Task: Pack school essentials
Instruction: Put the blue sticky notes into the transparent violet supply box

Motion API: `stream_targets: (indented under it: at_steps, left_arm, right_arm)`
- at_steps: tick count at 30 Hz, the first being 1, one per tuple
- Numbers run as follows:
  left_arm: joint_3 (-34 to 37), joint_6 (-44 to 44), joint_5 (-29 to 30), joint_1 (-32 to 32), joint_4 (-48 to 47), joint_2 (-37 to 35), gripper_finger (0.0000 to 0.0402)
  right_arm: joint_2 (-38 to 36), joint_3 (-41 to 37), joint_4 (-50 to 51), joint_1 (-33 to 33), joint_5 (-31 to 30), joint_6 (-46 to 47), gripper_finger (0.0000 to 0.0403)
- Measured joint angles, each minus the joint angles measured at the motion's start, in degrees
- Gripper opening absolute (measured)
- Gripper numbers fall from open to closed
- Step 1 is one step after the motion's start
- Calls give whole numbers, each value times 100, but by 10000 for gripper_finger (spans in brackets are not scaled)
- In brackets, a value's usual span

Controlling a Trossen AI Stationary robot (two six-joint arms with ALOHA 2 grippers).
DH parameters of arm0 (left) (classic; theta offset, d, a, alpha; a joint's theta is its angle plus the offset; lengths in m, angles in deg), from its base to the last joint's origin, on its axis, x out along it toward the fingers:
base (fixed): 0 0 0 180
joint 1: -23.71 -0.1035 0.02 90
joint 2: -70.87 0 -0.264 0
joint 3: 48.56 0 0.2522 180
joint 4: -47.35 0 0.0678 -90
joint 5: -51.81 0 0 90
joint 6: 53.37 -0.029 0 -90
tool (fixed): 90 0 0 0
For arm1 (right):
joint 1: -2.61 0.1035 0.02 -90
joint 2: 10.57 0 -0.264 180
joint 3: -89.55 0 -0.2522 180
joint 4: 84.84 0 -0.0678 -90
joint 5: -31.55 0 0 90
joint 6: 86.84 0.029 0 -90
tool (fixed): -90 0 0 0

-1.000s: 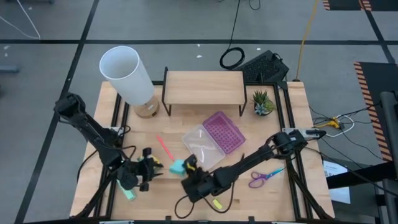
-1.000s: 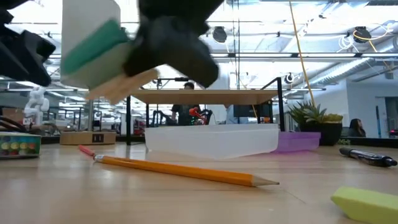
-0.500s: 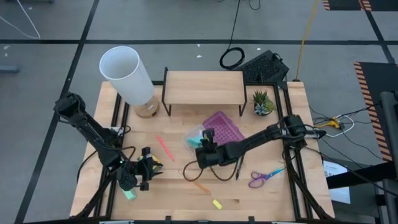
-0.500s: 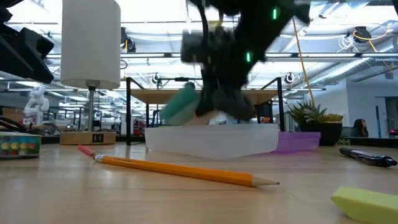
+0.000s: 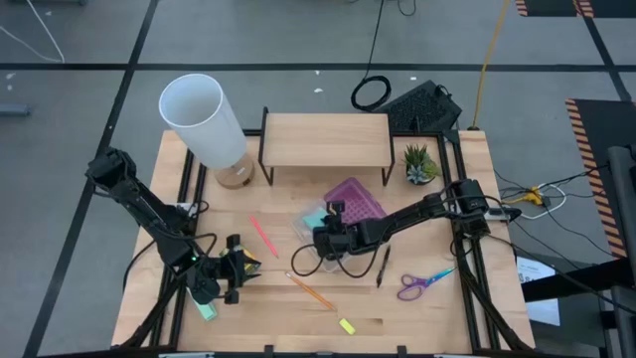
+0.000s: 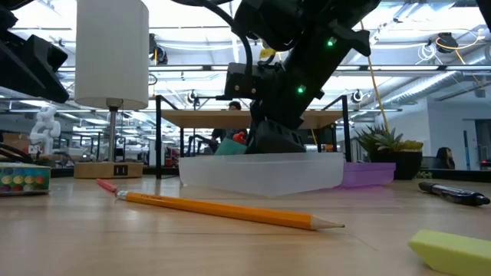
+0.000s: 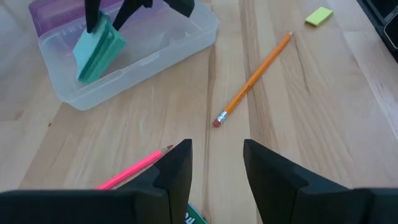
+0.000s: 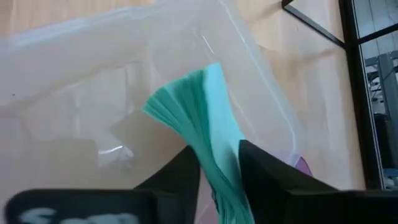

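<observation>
right gripper [image 5: 328, 231]: over the clear plastic case [image 5: 323, 232], jaws opening around the teal sticky-note pad [image 7: 98, 50]
sticky-note pad: tilted, lower edge down inside the case, pages fanned in the right wrist view [image 8: 199, 112]
case: mid-table, purple lid [image 5: 358, 206] lying open behind it, in front of the wooden shelf [image 5: 325, 139]
left gripper [image 5: 236, 270]: front-left of the table, jaws apart, nothing between them
orange pencil [image 5: 311, 291]: flat on the table, front of the case
pink pencil [image 5: 262, 235]: left of the case, apart from it
black pen [image 5: 381, 268]: right of the case
scissors [image 5: 420, 282]: purple handles, front-right
yellow block [image 5: 347, 325]: near the front edge
crayon box [image 6: 23, 179]: far left in the low view, on the table
lamp [image 5: 207, 121]: back-left corner
</observation>
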Motion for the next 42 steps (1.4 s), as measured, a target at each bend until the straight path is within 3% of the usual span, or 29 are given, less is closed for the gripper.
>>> stream_targets:
  at_steps: [6,12,20,28,42]
  left_arm:
    - [-1,31,-2,0,-3,-2,150]
    - [-1,87,-2,0,-54,-2,150]
    - [-1,102,4,-7,-15,-2,150]
    - [-3,61,11,-7,37,-2,150]
    - [-3,48,16,-11,2,-4,150]
  right_arm:
    - [-214,2,138,48,78,-12,179]
    - [-785,2,672,37,1370,230,207]
    - [-925,9,79,-299,1871,1479,171]
    - [-315,7,-253,-544,2462,1423,129]
    - [-61,-389,-426,-992,3115,1262,121]
